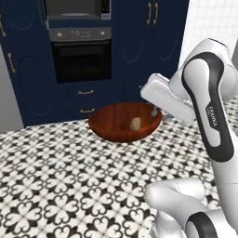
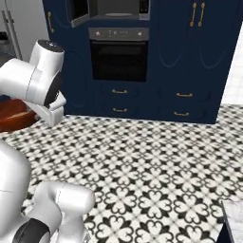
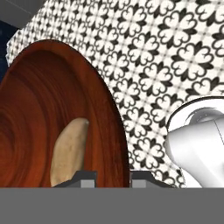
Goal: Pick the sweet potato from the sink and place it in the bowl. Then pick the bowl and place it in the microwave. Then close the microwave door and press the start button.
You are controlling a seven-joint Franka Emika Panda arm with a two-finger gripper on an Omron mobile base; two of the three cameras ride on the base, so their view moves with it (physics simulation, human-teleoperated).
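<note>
Potato (image 1: 135, 123) lay inside the bowl (image 1: 111, 122), so the first step looked done. The bowl was off the floor, carried in the air over patterned tiles, and its rim ran between the two finger tips in the hand view, so the gripper (image 3: 113, 177) was clenched on the bowl's edge. The microwave (image 2: 118, 9) sat high in the blue cabinets above the oven (image 2: 119, 54), well apart from the bowl, its door (image 2: 79, 13) swung open. Left to do, by my reading: set the bowl inside, shut the door, press start.
</note>
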